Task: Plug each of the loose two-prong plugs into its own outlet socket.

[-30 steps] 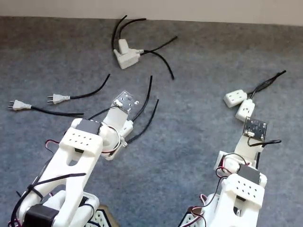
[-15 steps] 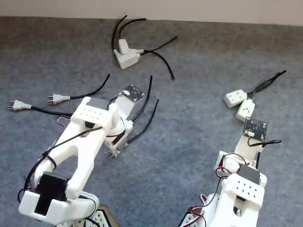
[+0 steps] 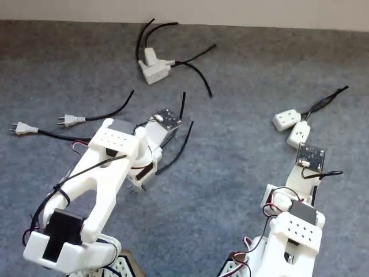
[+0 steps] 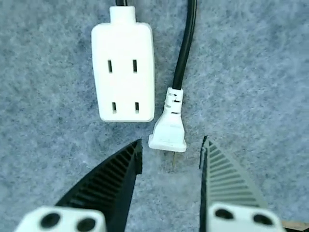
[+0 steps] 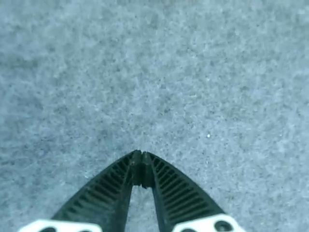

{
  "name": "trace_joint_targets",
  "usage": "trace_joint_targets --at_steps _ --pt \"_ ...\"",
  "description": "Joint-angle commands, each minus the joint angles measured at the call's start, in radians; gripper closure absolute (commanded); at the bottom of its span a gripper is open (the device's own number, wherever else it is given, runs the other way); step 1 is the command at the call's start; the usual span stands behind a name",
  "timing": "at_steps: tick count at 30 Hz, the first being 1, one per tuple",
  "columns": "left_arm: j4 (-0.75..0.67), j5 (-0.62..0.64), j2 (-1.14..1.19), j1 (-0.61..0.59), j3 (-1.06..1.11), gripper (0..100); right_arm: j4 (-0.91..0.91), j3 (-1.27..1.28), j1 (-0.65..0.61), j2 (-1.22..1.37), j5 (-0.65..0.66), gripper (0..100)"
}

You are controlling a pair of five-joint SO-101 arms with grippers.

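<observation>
Left end effector point(image 4: 172, 142) astride one plug point(image 4: 168, 131)

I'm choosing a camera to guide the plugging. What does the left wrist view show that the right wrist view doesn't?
Left wrist view: a white outlet block beside a white two-prong plug on a black cord, its prong end inside the open left gripper. Right wrist view: the shut right gripper. Both: grey carpet.

Smooth white plastic outlet block point(image 4: 122, 72) and plug point(image 4: 169, 130) lie on rough grey carpet point(image 4: 251, 72); ribbed black plastic fingers point(image 4: 108, 181).
</observation>
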Motion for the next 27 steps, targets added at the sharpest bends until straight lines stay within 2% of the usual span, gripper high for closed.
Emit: trace_joint_targets --at_steps 1,12,20,27 --pt "0.000 -0.008 -0.002 0.016 -0.010 79 -0.016 -0.007 0.013 -0.018 0.005 99.1" --pt "0.000 -0.009 0.007 0.013 -0.010 79 -0.016 -0.007 0.015 -0.018 0.005 99.1" --pt "-0.084 -0.008 0.173 0.012 -0.018 79 -0.016 -0.007 0.018 -0.018 0.005 99.1" --pt "-0.084 -0.009 0.186 0.012 -0.035 79 -0.016 -0.007 0.018 -0.018 0.005 99.1"
